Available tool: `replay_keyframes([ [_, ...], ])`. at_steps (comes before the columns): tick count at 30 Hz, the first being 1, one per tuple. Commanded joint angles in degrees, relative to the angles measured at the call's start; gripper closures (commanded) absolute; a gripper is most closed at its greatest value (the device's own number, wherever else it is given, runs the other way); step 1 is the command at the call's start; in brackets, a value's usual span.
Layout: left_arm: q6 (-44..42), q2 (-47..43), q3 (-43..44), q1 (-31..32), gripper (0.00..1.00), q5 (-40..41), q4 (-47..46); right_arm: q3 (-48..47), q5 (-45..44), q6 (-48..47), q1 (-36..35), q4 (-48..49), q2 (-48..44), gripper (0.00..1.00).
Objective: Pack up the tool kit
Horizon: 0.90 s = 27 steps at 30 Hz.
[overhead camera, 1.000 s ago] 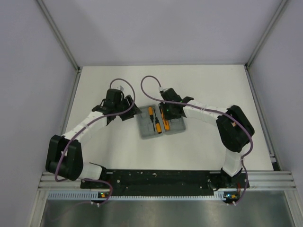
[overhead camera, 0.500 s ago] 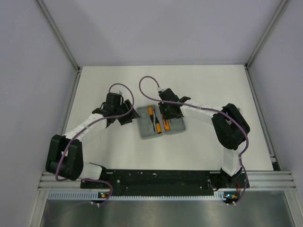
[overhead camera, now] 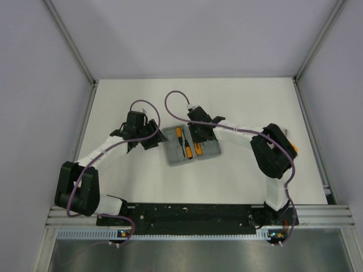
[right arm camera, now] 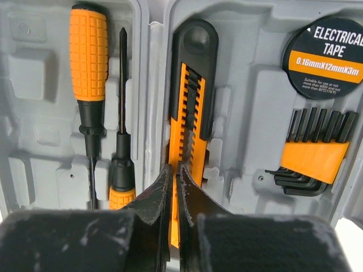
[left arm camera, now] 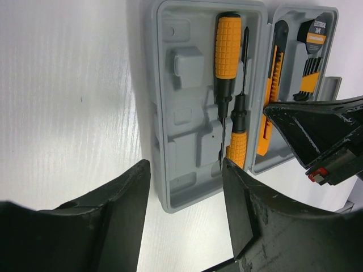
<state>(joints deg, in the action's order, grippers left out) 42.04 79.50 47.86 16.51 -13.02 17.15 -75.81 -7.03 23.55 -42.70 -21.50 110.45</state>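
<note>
Your right pincer (right arm camera: 173, 170), pressed together, bears on the knife (right arm camera: 190, 102), likely seating it in the case (right arm camera: 244, 130); your left pincer (left arm camera: 186, 164) hovers spread beside it.

Matt grey plastic case (left arm camera: 181, 122); gridded orange screwdriver handle (left arm camera: 227, 45)

The right gripper (right arm camera: 174, 170) covers the near end of the utility knife (right arm camera: 190, 107) and most of the handle of the smaller screwdriver (right arm camera: 121, 164) — whether its nearly closed fingertips pinch the knife cannot be told. That wrist view crops the grey case (right arm camera: 249, 119) at the left and clips the electrical tape roll (right arm camera: 326, 54) at the right. From the top camera the tools (overhead camera: 180, 134) are too small to name, and the gripper hides part of the case's right half.
</note>
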Motion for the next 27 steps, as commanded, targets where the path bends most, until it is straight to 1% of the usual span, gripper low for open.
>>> replay_keyframes([
  [1,-0.56,-0.49,-0.66,-0.43,0.42,-0.34,-1.68,1.10,-1.59,2.81,-1.25,-4.69,5.91,1.00],
  [5,-0.65,-0.58,-0.83,-0.52,0.42,-0.34,-1.68,0.93,-1.24,4.13,-1.25,-6.01,6.88,1.00],
  [9,-0.56,-1.02,-0.66,-0.60,0.42,-0.34,-1.50,-1.52,-3.69,4.92,-1.33,-6.98,4.17,1.00],
  [17,-1.43,-2.25,1.01,-0.87,0.42,1.24,1.92,-12.95,-6.24,5.54,-0.28,-10.32,-0.59,1.00],
  [21,-1.70,-3.21,1.19,-1.13,0.42,2.03,2.63,-14.45,-7.29,6.07,0.51,-10.41,-3.13,0.89],
  [25,-1.61,-3.39,1.19,-1.22,0.41,1.86,2.80,-10.16,-11.33,8.61,2.79,-10.32,-7.08,0.80],
  [27,-1.61,-3.48,1.27,-1.22,0.41,1.68,2.80,-6.04,-14.40,10.37,5.07,-9.80,-10.33,0.69],
])
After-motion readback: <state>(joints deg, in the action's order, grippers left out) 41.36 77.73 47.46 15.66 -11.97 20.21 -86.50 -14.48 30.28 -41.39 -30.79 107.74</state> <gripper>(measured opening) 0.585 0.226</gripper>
